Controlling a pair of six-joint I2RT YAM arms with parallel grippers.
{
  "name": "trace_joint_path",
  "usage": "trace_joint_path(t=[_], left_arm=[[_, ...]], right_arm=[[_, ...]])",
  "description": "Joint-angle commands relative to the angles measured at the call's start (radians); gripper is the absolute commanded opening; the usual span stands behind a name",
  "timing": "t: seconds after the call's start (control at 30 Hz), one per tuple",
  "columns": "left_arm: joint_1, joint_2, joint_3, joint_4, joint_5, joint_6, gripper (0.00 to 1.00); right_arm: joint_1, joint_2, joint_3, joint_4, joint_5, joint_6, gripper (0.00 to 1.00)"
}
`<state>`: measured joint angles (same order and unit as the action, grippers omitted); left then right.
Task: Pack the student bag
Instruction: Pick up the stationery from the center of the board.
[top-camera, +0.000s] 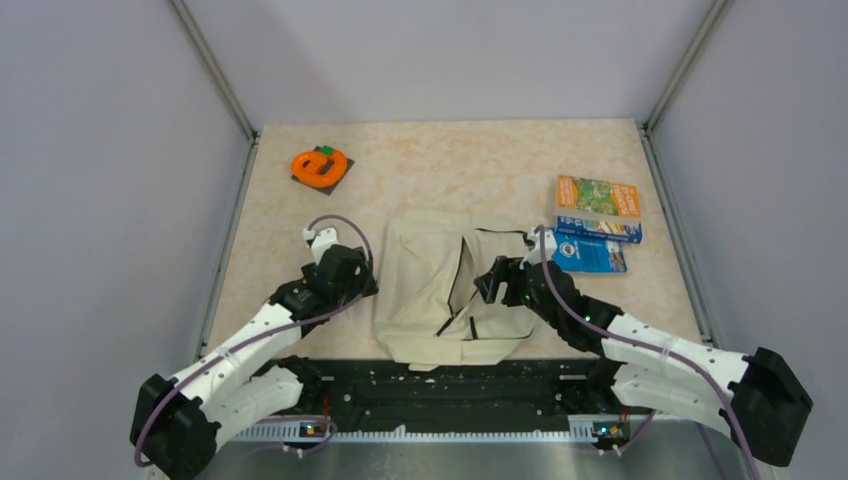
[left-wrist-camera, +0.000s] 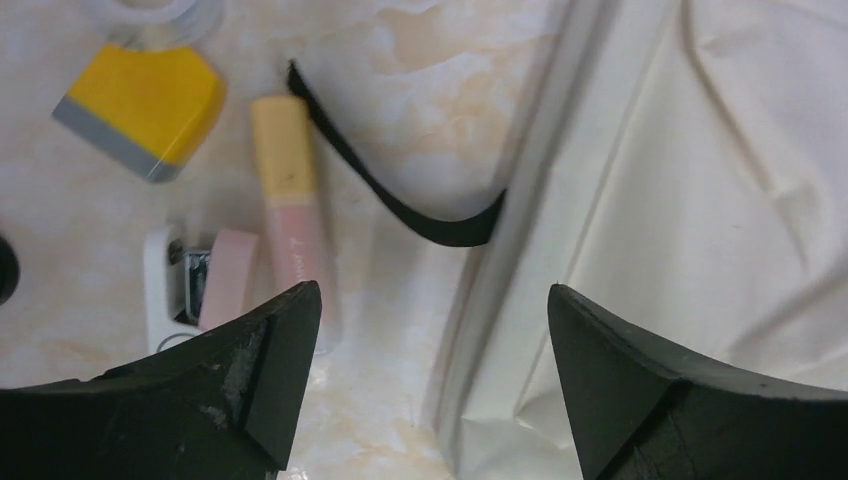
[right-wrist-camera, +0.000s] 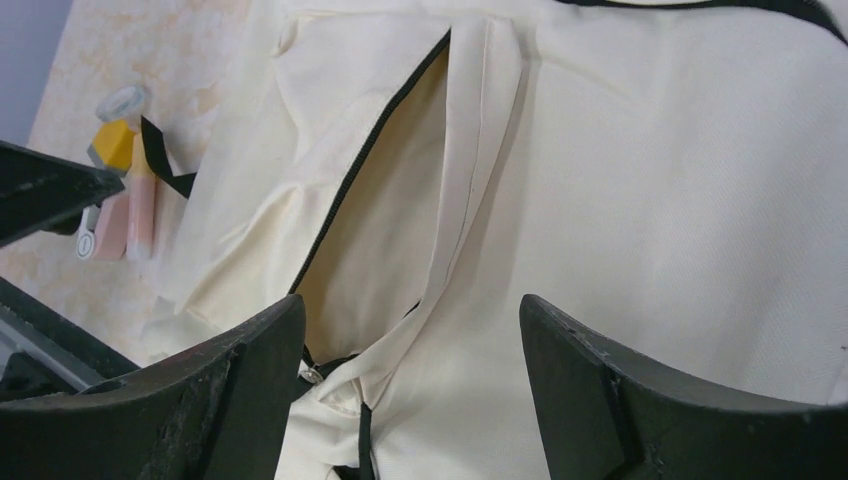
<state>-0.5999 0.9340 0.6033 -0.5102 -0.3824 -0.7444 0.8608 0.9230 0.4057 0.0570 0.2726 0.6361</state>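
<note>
This looks like a robotics lab bench: a beige marbled table (top-camera: 450, 170) sits boxed in by plain grey wall panels (top-camera: 100, 200) on metal posts (top-camera: 214, 70), and a left arm (top-camera: 250, 335) and right arm (top-camera: 650, 345) are bolted to a black rail (top-camera: 450, 385) at its near edge

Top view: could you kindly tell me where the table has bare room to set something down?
Bare table lies beyond the student bag, between the orange ring and the booklets. It is crowded left of the bag, where small stationery lies.
</note>
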Motion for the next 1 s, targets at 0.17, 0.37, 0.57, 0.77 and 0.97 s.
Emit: trace_joint_path(t=[0.17, 0.37, 0.57, 0.77, 0.97], left_arm=[[0.086, -0.04, -0.102, -0.04, -0.039, -0.106, 0.75], [0.103, 0.006, -0.123, -0.011, -0.042, -0.11, 0.67], [0.111, 0.066, -0.129, 0.025, -0.039, -0.117, 0.59], [0.112, 0.071, -0.152, 0.056, -0.073, -0.147, 0.57], [0.112, 0.082, -0.173, 0.076, -0.078, -0.16, 0.54]], right_arm=[[-0.013, -0.098, -0.004, -0.054, 0.069, -0.014, 0.77], [-0.012, -0.105, -0.01, -0.054, 0.076, -0.012, 0.77], [-0.012, -0.101, -0.011, -0.054, 0.077, -0.008, 0.77], [-0.013, -0.093, -0.013, -0.054, 0.079, -0.005, 0.77], [-0.012, -0.085, -0.01, -0.054, 0.079, -0.003, 0.77]])
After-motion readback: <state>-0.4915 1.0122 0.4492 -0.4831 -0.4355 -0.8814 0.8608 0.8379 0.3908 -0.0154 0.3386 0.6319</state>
